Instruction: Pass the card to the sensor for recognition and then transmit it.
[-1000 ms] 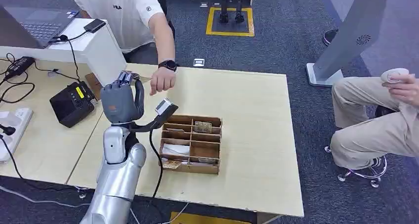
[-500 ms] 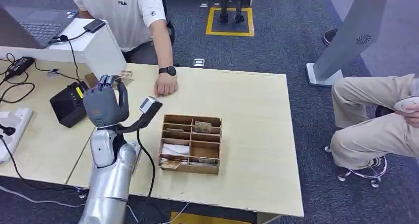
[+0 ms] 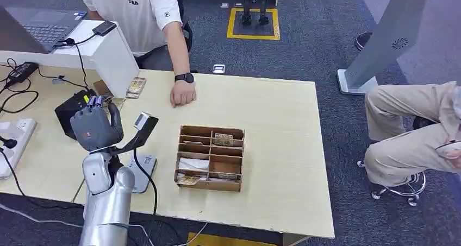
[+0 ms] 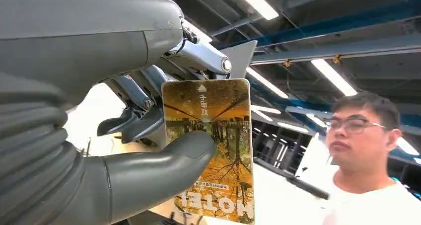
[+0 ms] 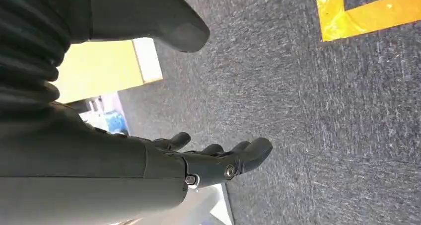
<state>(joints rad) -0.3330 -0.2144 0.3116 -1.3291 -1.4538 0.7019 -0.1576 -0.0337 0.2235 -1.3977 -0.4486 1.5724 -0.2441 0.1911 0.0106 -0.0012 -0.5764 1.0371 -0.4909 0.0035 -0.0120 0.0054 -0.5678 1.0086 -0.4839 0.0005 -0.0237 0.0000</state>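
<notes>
The card (image 4: 211, 150), a yellow hotel card, is pinched between thumb and fingers of the left hand (image 3: 95, 127), raised above the table (image 3: 282, 148) beside the black sensor (image 3: 73, 113). The right hand (image 5: 198, 160) hangs over carpet, fingers apart, holding nothing.

The card (image 4: 213, 150) looks like glossy printed plastic, pinched in the left hand (image 4: 149, 130) of matt grey plastic with bare metal links. The silver arm (image 3: 108, 202) has a smooth metallic sheen. The tabletop (image 3: 272, 110) is pale smooth wood laminate; the organizer (image 3: 210, 158) on it looks like raw brown wood. The floor (image 5: 322, 111) is rough grey carpet
</notes>
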